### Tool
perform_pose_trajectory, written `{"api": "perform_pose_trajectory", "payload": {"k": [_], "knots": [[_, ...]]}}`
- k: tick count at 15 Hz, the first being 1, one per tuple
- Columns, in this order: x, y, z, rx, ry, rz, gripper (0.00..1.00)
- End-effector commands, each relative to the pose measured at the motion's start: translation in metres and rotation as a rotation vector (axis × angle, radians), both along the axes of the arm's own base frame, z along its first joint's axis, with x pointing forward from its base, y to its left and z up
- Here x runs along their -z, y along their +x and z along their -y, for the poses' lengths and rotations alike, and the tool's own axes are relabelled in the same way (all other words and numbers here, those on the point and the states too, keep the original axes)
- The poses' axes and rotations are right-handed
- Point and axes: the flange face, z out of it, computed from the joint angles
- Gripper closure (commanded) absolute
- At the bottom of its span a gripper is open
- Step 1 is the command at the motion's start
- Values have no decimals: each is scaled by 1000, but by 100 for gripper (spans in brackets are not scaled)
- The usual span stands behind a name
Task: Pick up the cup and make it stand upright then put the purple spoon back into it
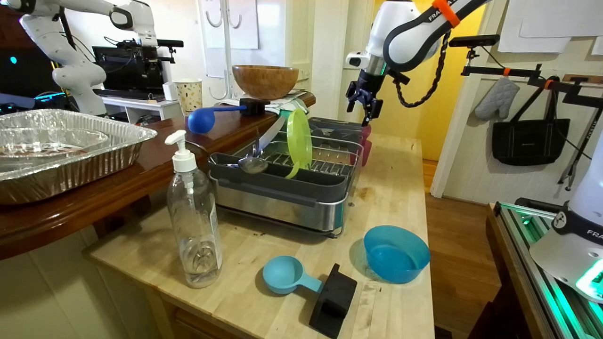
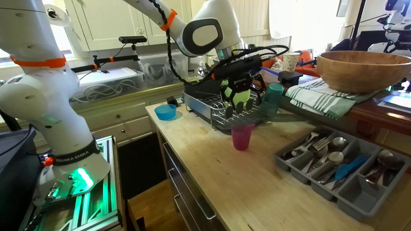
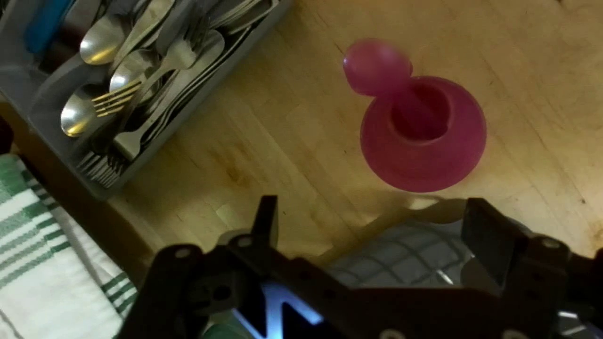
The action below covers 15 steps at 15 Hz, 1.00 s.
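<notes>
Standing upright, pink cup (image 3: pixel 424 160), spoon (image 3: pixel 377 68) poking out

The cup (image 3: pixel 424 165) was smooth, translucent plastic, and the purple spoon (image 3: pixel 374 66) looked like plastic too, its rounded end softly glossy. The table (image 2: pixel 224 179) was wood with a low sheen. The cutlery tray (image 2: pixel 362 192) looked like matt plastic, the cutlery (image 3: pixel 101 37) mostly shiny metal. The wooden bowl (image 2: pixel 362 75) showed its grain under a smooth, glossy finish; the towel (image 3: pixel 42 263) was dull woven cloth. The foil pan (image 1: pixel 94 169) was bright, fluted metal, the side of the dish rack (image 1: pixel 273 209) satin metal, the blue bowl (image 1: pixel 395 259) smooth, see-through plastic.
</notes>
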Motion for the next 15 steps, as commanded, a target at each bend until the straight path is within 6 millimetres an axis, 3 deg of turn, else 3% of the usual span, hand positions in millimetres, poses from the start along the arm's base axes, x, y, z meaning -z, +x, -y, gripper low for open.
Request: {"api": "perform_pose_trajectory", "payload": {"k": [1,10,15], "knots": [[-11,-4,11,167,66,86,0],[-37,-4,38,638,109,190,0],[-41,-7,43,843,127,118,0]]}}
